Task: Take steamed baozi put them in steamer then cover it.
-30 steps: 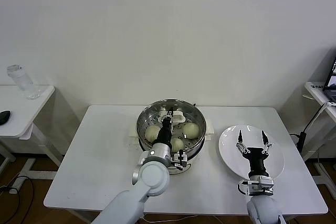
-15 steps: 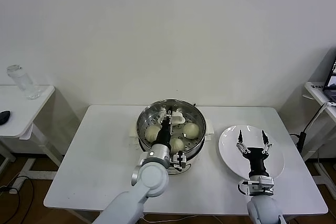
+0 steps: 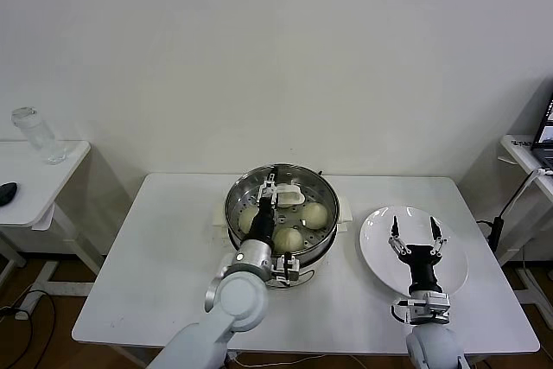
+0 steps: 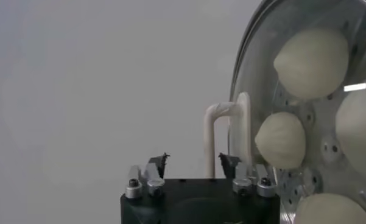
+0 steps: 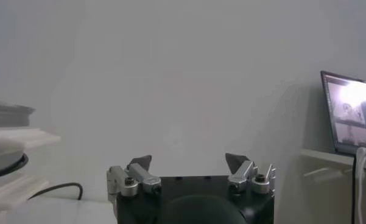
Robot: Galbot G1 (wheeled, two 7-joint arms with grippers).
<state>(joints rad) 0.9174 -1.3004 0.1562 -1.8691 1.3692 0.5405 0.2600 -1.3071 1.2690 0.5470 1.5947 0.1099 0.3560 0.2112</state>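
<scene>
Where the cover lies: round clear glass lid with a metal rim point(image 3: 298, 181) point(image 4: 274, 97) appears seated on the steamer, at the far middle of the white table point(image 3: 155, 257).
Steamer: round shiny stainless-steel basket point(image 3: 233, 205) on a white pot base, closed over by the glass.
Baozi: 4 smooth cream-white dough buns point(image 4: 310, 61) show through the lid in the left wrist view, all inside the basket; the head view shows 3 point(image 3: 314, 213), with the handle hiding the rest.
Left gripper: point(image 3: 270, 192) point(image 4: 195, 161) poised over the lid, jaws spread and holding nothing.
Key relation: the lid's cream-white oblong handle point(image 3: 291, 196) point(image 4: 228, 137) lies just to the right of the left gripper, close beside 1 fingertip point(image 4: 228, 159) but not clamped; its long axis runs roughly left to right across the lid.
Right gripper: point(image 3: 415, 235) point(image 5: 189, 163) parked above the flat white plate point(image 3: 454, 252) at the near right, jaws spread, empty, well apart from the steamer.
Nearer arm: the left, by far.
Stage: covering looks all but done.
Next move, as a judgement: the left gripper should lift straight off, since a sideways drift to the right could catch the handle and shift the lid.
</scene>
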